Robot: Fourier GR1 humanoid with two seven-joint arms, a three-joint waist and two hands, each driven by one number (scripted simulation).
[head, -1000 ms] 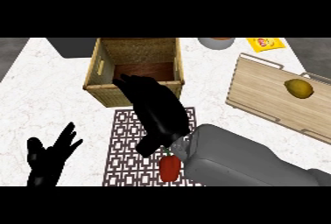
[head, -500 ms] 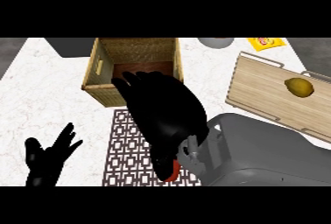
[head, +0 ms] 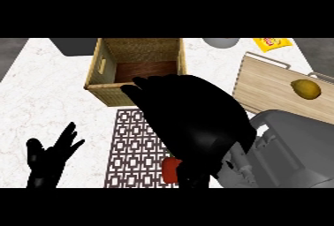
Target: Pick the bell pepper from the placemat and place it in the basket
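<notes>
Though partly hidden under the right hand (head: 195,128), the red bell pepper (head: 171,170) peeks out over the placemat (head: 134,145). Whether that hand grips it cannot be told; the left hand (head: 46,161) has its fingers (head: 68,133) spread, holding nothing

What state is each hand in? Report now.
Left hand: open, empty, resting at lower left.
Right hand: cannot tell; it hides part of the red bell pepper over the placemat.

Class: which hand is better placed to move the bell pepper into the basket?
Right. The right hand hangs over the bell pepper on the placemat; the left hand rests open, off the placemat.
</notes>
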